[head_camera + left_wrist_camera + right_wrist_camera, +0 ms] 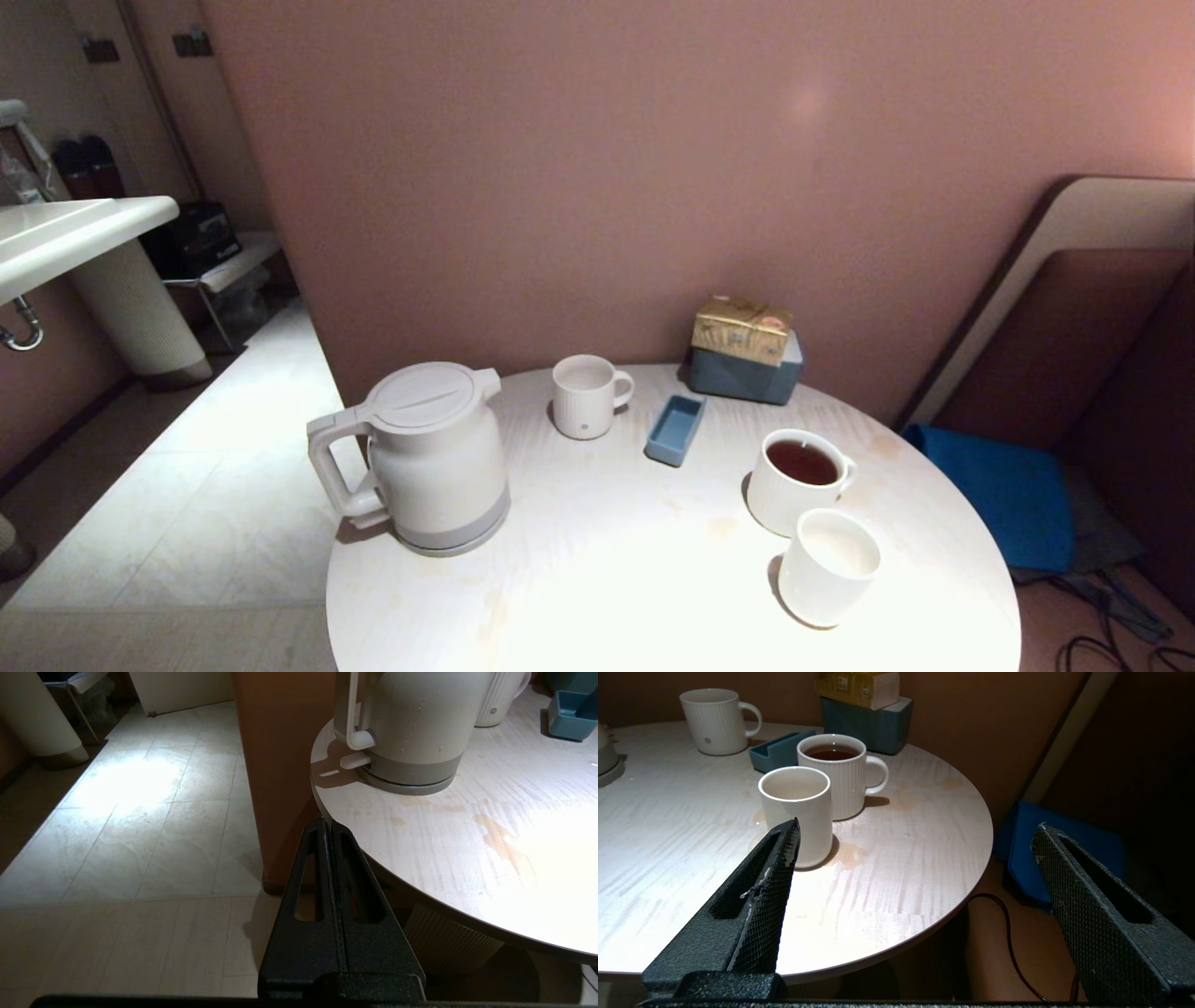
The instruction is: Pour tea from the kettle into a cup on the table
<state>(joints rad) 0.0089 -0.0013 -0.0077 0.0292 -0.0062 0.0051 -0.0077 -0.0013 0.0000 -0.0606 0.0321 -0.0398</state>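
Kettle (429, 457): big cream-white jug kettle, sitting upright at the left edge of the round surface (597, 579), lid on, loop handle sticking out left past the rim, spout pointing right, toward the mugs. Nobody's holding it.
Cup (827, 567): the small plain white one with no handle, at the front right of the surface, upright, looks empty inside. It's right up against the mug behind it, can't tell if they actually touch.
Tea (802, 462): dark reddish-brown, sitting in the ribbed white mug (792, 481) just behind the plain cup.
Other mug (586, 396): second ribbed white mug, further back near the middle, handle to the right, nothing dark showing in it.
Blue tray (675, 429): small rectangular thing between the two ribbed mugs.
Tissue box (745, 350): grey-blue holder at the back by the wall with a yellowish pack on top.
Surface stains: brownish wet patches around the plain cup's base and in front of the kettle.
Left gripper (331, 823): clenched tight on nothing, fingers pressed flat together, hanging off the surface's left edge, near the kettle but not touching.
Right gripper (915, 830): spread wide and empty, off the front right edge, plain cup just past its left finger (782, 858).
Head view: neither arm shows up in it.
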